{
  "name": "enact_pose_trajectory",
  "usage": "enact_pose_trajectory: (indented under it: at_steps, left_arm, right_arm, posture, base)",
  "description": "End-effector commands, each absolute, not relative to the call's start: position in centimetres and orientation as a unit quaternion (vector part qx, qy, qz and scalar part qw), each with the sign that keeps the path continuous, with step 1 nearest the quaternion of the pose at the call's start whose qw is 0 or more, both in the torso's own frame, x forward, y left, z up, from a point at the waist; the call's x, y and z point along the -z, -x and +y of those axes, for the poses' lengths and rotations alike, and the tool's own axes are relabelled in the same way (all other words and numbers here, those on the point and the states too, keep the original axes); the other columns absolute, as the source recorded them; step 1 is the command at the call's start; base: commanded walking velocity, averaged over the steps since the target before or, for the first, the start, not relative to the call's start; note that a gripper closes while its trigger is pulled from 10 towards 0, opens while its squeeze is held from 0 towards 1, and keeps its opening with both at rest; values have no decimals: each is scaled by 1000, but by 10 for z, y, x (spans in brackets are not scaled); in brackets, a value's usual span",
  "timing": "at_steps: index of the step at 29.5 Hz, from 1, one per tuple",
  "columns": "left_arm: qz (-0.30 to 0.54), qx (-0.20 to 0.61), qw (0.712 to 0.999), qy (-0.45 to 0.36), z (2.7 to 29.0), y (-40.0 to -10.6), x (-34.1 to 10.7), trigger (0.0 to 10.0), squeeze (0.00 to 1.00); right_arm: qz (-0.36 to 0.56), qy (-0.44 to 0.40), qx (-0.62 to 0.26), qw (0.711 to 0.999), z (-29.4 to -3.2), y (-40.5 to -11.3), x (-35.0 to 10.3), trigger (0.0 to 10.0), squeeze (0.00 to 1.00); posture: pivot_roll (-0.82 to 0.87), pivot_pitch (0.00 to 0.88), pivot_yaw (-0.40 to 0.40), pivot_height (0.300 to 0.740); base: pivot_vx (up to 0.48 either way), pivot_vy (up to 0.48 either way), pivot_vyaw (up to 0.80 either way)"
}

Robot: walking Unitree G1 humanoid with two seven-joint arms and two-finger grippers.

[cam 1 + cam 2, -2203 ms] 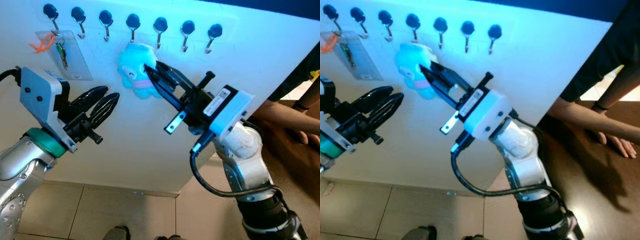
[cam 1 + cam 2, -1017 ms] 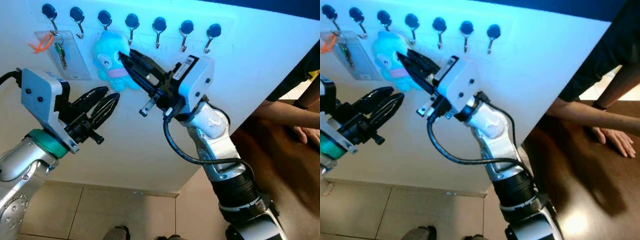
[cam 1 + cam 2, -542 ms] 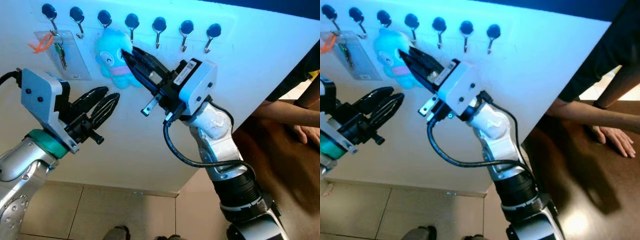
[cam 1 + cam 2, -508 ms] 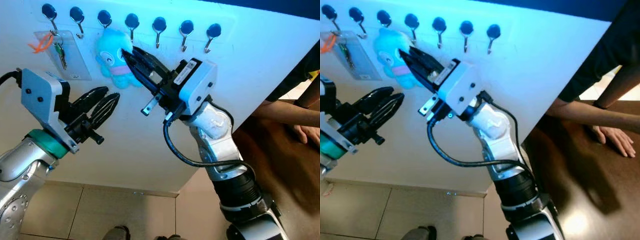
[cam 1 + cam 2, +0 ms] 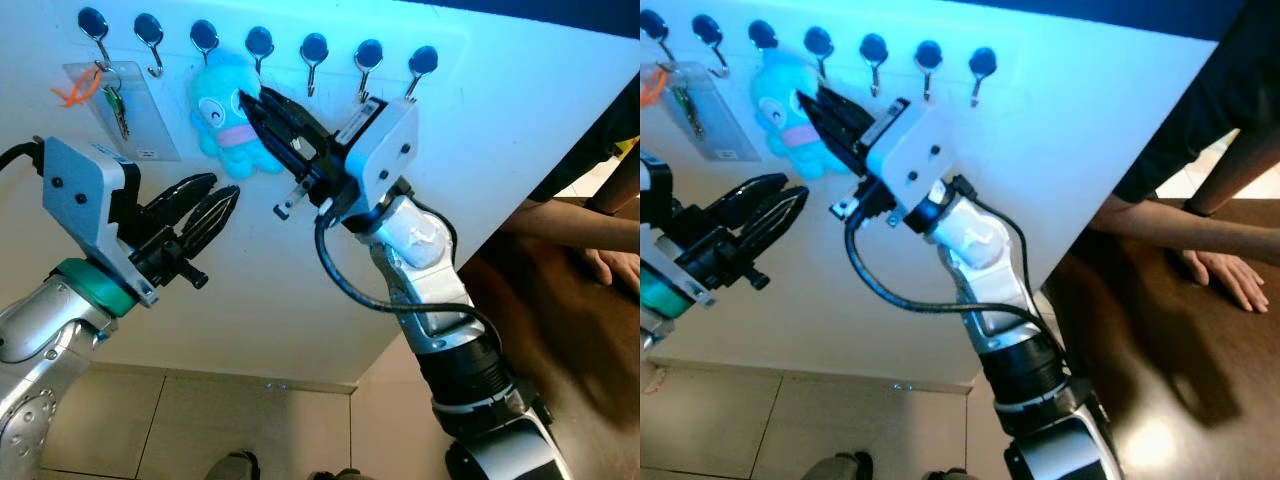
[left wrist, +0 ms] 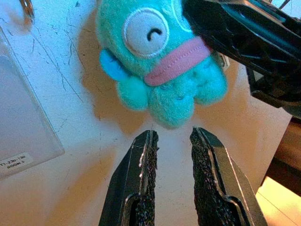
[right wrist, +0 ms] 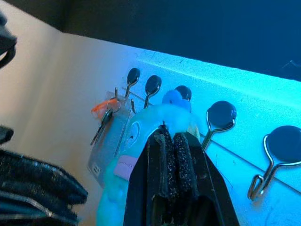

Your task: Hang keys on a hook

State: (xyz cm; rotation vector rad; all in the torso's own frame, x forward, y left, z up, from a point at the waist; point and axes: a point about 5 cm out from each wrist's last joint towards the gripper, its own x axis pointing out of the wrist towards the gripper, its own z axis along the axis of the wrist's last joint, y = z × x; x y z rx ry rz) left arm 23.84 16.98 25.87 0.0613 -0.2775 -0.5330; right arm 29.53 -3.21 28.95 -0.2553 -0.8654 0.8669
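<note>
Turquoise plush keychain (image 5: 228, 110) hangs upright, pinched by right gripper (image 5: 248, 101).

The keys' soft blue toy (image 5: 228, 120) (round eye, pink mouth) is up against the white board (image 5: 500, 150), near its top edge, just under the row of hooks (image 5: 258, 48). It sits below the third and fourth hooks from the left.

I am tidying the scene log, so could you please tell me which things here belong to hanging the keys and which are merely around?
In the job:
- right gripper, shut on the turquoise plush keychain toy
- row of black-capped metal wall hooks

Merely around:
- left gripper, slightly open, holding nothing
- clear plastic card sleeve with orange tie on the first hook
- a person's forearm on the dark table
</note>
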Motion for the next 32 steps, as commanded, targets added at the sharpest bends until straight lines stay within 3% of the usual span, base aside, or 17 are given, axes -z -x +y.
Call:
enact_pose_trajectory:
  at_steps: [1, 11, 14, 19, 23, 28, 32]
  left_arm:
    - [-135, 266, 954, -33, 168, -237, -259, 10000, 0]
    - [-136, 267, 953, -35, 169, -237, -259, 10000, 0]
    - [-136, 266, 954, -36, 170, -237, -259, 10000, 0]
    - [-135, 266, 954, -35, 170, -237, -258, 10000, 0]
    - [-134, 268, 953, -35, 169, -237, -258, 10000, 0]
    - [-134, 270, 953, -35, 169, -238, -258, 10000, 0]
    - [-134, 271, 953, -36, 169, -239, -259, 10000, 0]
  right_arm:
    - [-404, 134, -420, 802, -34, -289, -284, 10000, 0]
    - [-342, 113, -427, 829, -38, -297, -274, 10000, 0]
    - [-354, 104, -424, 827, -36, -297, -280, 10000, 0]
    - [-417, 132, -424, 793, -35, -284, -289, 10000, 0]
    - [-425, 147, -428, 784, -39, -276, -287, 10000, 0]
    - [-427, 154, -424, 784, -43, -274, -285, 10000, 0]
    - [-424, 149, -397, 800, -49, -278, -285, 10000, 0]
  posture:
    - [126, 70, 19, 740]
    - [129, 54, 22, 740]
    - [132, 53, 21, 740]
    - [129, 52, 21, 740]
    - [124, 49, 27, 740]
    - [124, 46, 29, 740]
    - [125, 44, 32, 740]
  base:
    - [0, 0, 0]
    - [0, 0, 0]
    - [0, 0, 0]
    - [0, 0, 0]
    - [0, 0, 0]
    - [0, 0, 0]
    - [0, 0, 0]
